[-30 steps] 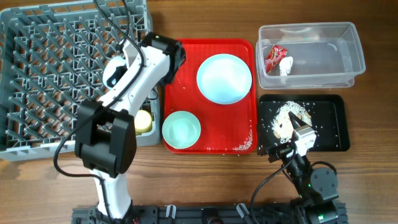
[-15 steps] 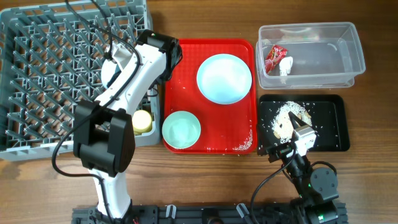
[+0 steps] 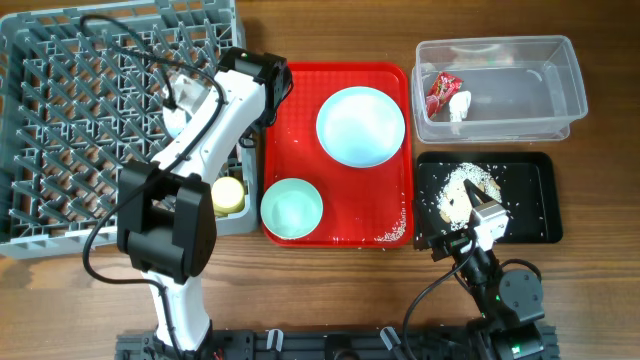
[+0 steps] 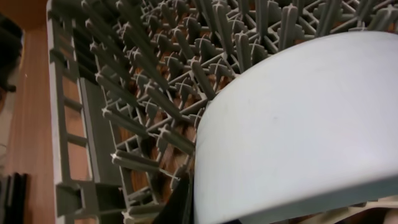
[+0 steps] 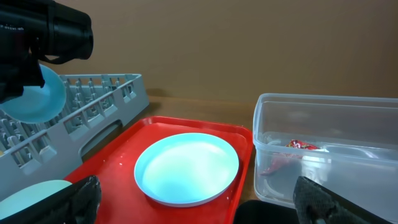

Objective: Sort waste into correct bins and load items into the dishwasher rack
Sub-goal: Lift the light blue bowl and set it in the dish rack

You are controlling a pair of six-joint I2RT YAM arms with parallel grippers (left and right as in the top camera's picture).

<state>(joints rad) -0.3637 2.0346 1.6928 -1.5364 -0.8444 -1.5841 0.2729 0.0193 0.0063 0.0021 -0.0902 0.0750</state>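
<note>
My left gripper (image 3: pixel 178 108) is clamped on the rim of the pale blue bowl (image 4: pixel 298 124), holding it tilted on edge above the right-hand part of the dishwasher rack (image 4: pixel 93 124). Whether the bowl touches the pegs (image 4: pixel 186 74), I cannot tell. Step in hand, as I judge it: seat the bowl in the rack. Procedure: align the rim with a gap between two rows of pegs, not with a peg tip; lower slowly; let the bowl lean against the pegs; part the fingers only once it bears its own weight; withdraw upward, clear of the yellow cup (image 3: pixel 230 193) at the rack's near right corner. My right gripper (image 3: pixel 488 215) rests with fingers wide apart over the black tray (image 3: pixel 530 225), beside the food crumbs (image 3: pixel 465 185). The pale blue plate (image 3: pixel 360 125) and mint-green bowl (image 3: pixel 291 208) sit on the red serving tray (image 3: pixel 385 80), not yet loaded; the red wrapper (image 3: pixel 441 90) and white scrap (image 3: pixel 459 105) lie in the clear tub (image 3: pixel 530 60)
</note>
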